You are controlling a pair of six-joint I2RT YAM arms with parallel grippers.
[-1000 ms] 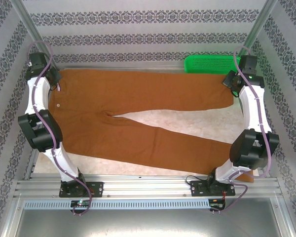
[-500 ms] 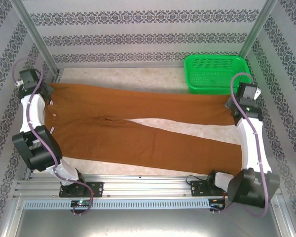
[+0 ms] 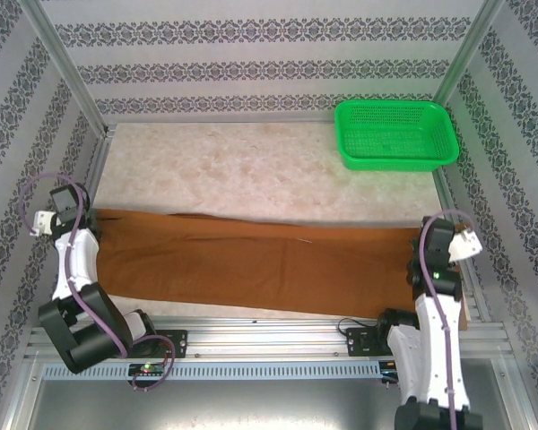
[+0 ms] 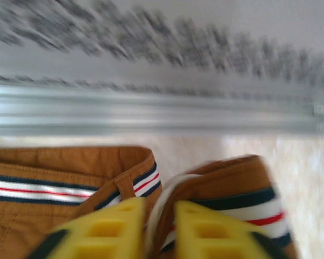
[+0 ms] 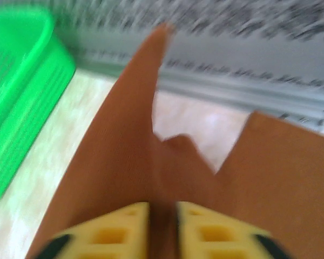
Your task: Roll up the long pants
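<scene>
Though plain overhead, long pants (image 3: 260, 260) stripe-lined close-up.

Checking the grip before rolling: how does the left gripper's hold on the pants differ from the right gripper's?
The left gripper pinches the long pants at the striped waistband; the right gripper pinches plain brown leg cloth. The left holds the garment's left end, the right its right end, on the side of the green basket. Both have yellow fingers shut on cloth.

- Top external looks down from behind over the whole surface (image 3: 251, 170).
- Wrist views sit close, facing the walls (image 4: 151, 32); all share the long pants (image 3: 251, 260).
</scene>
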